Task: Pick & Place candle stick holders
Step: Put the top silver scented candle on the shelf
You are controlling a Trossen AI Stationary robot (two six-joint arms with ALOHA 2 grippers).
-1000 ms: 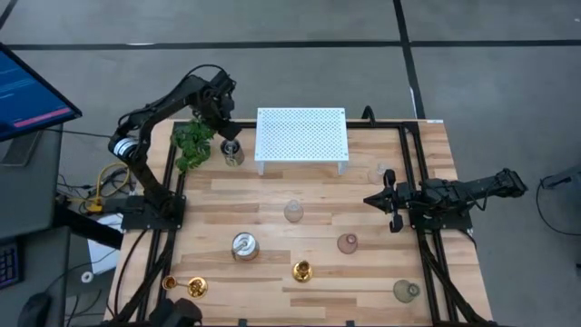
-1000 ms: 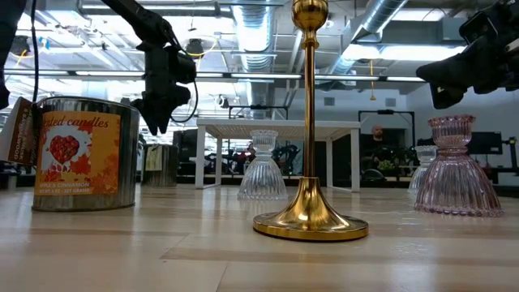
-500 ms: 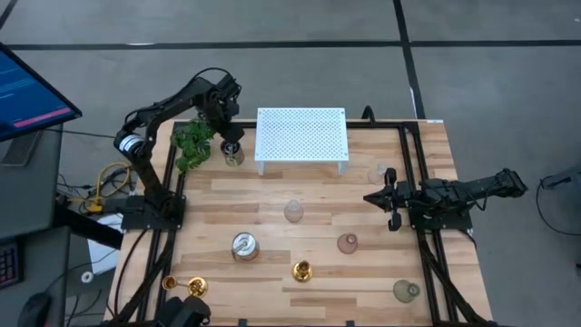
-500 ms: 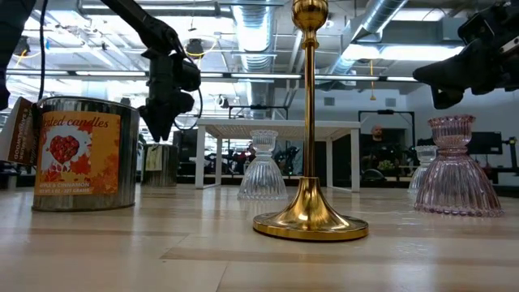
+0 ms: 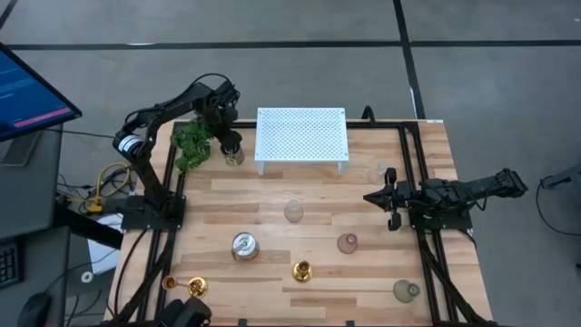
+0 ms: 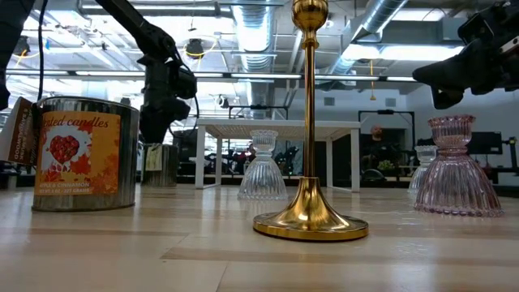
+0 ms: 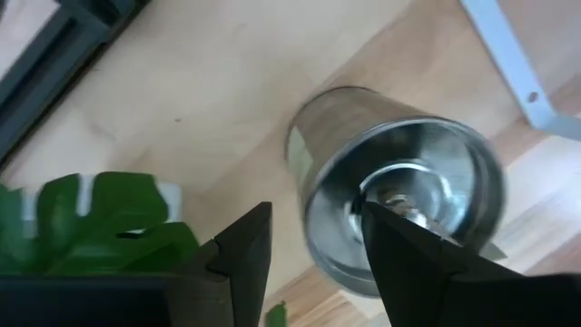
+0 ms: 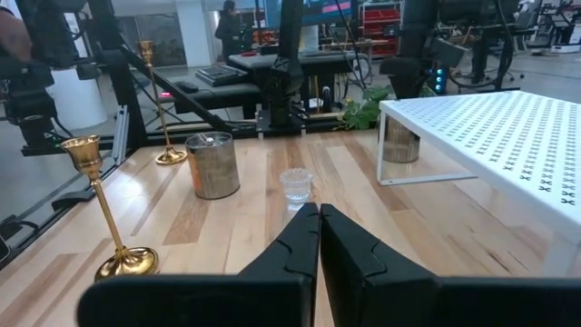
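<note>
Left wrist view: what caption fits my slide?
Left gripper fingers open over a silver tin can beside green leaves.

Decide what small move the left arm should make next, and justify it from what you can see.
Probably lower a little further and close at the tin can. The left gripper hangs open over a silvery tin can beside the white perforated rack. The gold candle stick holders stand at the table's near edge. The right gripper waits shut.
</note>
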